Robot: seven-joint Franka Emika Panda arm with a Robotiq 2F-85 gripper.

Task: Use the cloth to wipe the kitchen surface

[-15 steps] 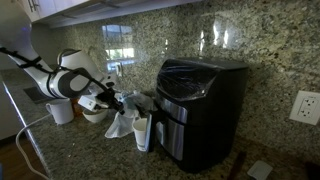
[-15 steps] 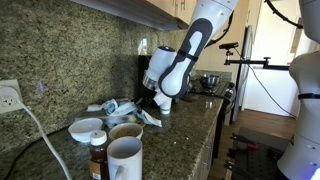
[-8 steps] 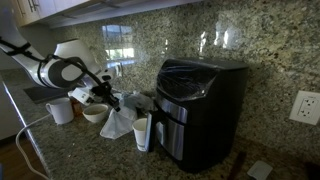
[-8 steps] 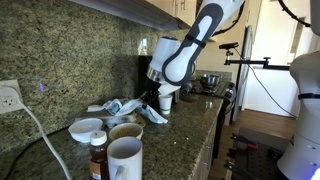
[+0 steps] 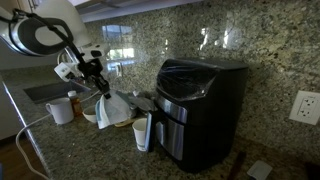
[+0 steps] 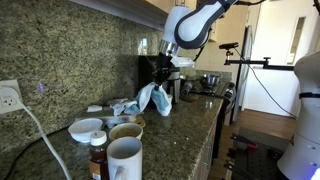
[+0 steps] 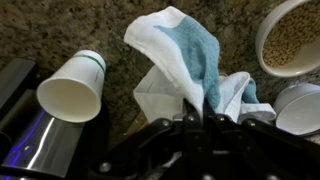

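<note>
The cloth, white with a blue patch, hangs below the pincer. The jaws are clamped on its upper edge, so the rest drapes down in a loose bunch. In an exterior view the cloth dangles with its lower end close over the counter; whether the tip touches cannot be told.

Holding it by one edge, raised, looks meant to carry it clear of the clutter rather than drag it through.

In the wrist view a cup stands under the pincer and off to one side. A bowl with something grainy in it sits on the opposite side, farther out. Both are near the cloth but apart from it.

Right beside the cup, a black machine stands against the wall, close to the pincer.

Wiping has not begun, as the cloth is still being lifted. The next move calls for lowering it flat onto a bare stretch of counter, and swinging folds could knock over the light cup.
</note>
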